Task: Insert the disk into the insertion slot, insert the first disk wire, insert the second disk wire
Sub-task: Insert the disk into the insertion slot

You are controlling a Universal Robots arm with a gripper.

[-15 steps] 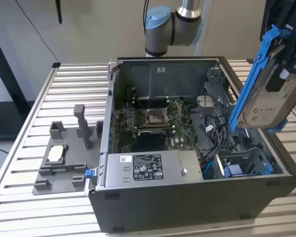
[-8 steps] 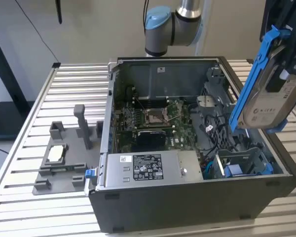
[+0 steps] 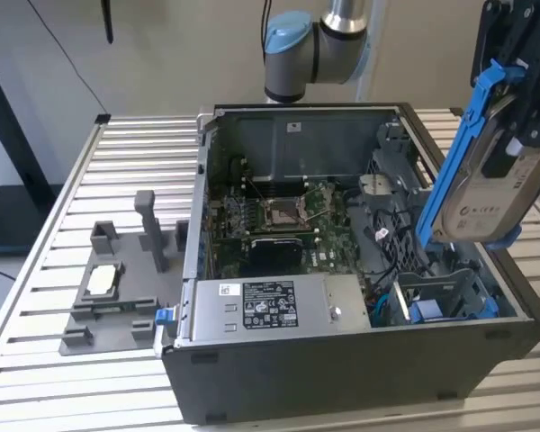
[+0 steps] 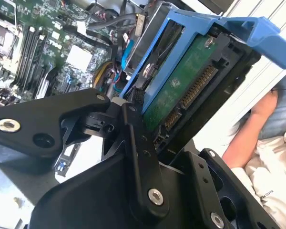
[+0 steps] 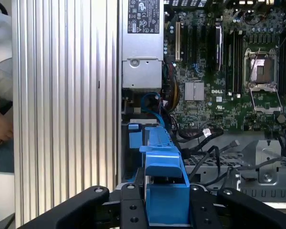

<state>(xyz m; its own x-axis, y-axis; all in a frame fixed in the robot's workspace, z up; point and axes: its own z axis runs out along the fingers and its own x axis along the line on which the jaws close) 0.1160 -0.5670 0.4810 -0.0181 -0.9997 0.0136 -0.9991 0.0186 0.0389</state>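
Note:
My gripper (image 3: 515, 135) is shut on the disk (image 3: 486, 202), a silver-grey drive in a blue carrier. It hangs tilted above the open computer case, at the exterior view's right. The disk's green underside (image 4: 181, 90) and its connector row show in the second wrist view, clamped by a black finger (image 4: 138, 143). In the first wrist view the carrier's blue end (image 5: 164, 191) sits between the gripper (image 5: 164, 212) fingers. The insertion slot (image 3: 441, 301), a grey bay with blue tabs, lies below the disk in the case's near right corner. Loose black wires (image 5: 205, 133) and a blue cable (image 5: 153, 104) lie beside the slot (image 5: 133, 138).
Inside the case are the grey power-supply box (image 3: 270, 306) and the green board (image 3: 279, 220) with its square socket. A grey fixture (image 3: 112, 288) stands on the slatted table (image 3: 63, 225) to the exterior view's left. A person's arm (image 4: 257, 129) is close by the table.

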